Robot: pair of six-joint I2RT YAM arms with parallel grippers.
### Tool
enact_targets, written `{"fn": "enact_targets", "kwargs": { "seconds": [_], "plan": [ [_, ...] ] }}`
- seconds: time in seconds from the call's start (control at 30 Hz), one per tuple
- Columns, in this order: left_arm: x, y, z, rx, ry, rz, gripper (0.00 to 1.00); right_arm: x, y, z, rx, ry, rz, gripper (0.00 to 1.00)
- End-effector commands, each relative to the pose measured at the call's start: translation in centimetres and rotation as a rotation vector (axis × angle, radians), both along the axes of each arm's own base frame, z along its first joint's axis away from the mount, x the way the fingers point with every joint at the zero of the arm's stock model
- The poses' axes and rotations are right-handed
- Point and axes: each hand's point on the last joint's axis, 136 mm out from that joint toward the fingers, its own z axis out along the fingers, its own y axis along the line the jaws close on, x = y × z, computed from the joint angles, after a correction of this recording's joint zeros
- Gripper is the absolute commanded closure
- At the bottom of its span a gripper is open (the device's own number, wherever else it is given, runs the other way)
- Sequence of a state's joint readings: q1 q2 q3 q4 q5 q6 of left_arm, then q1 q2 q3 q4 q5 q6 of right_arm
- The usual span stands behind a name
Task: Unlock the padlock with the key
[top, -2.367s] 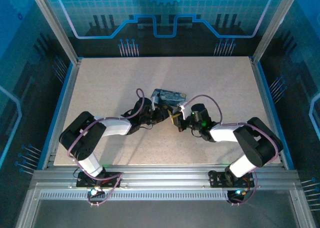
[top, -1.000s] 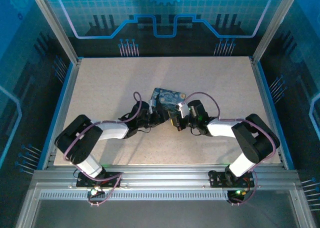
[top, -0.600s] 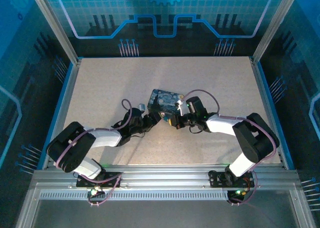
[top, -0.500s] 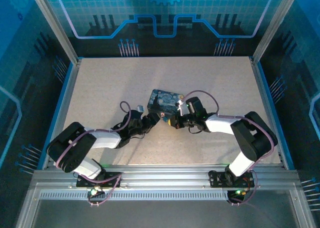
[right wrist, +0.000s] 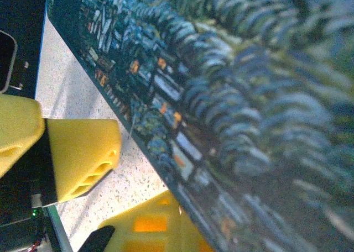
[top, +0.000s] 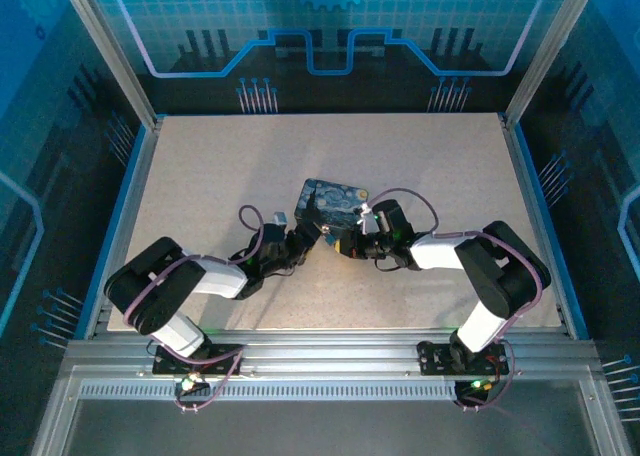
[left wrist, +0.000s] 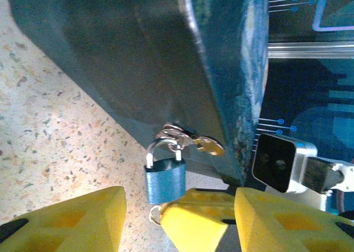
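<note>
Small blue metal padlock, hooked by its silvery shackle to the dark painted tin, sits between the spread jaws of the left gripper; right gripper pressed together. Likely light, rigid, slick, free-swinging: pinch the flat body faces.

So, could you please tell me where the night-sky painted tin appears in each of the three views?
Top external: the tin lies at the centre of the table.
Left wrist: the tin shows its dark side across the top, the padlock at its lower edge.
Right wrist: the tin shows its painted face across the upper right.
Shared landmark: the speckled table beside the tin.
</note>
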State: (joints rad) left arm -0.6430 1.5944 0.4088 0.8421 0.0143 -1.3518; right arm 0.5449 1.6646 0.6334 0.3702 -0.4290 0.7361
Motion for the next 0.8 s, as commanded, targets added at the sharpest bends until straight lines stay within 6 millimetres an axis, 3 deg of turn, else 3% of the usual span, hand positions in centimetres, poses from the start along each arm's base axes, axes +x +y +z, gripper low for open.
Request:
{"fn": "enact_targets", "kwargs": {
  "seconds": [0.0, 0.77],
  "plan": [
    [0.5, -0.7, 0.7, -0.039, -0.021, 0.010, 0.45, -0.6, 0.7, 1.0, 0.052, 0.010, 0.005, 1.00],
    [1.1, -2.9, -0.4, -0.089, 0.005, -0.011, 0.52, -0.7, 2.0, 2.5, 0.131, 0.078, -0.014, 1.00]
  ]
}}
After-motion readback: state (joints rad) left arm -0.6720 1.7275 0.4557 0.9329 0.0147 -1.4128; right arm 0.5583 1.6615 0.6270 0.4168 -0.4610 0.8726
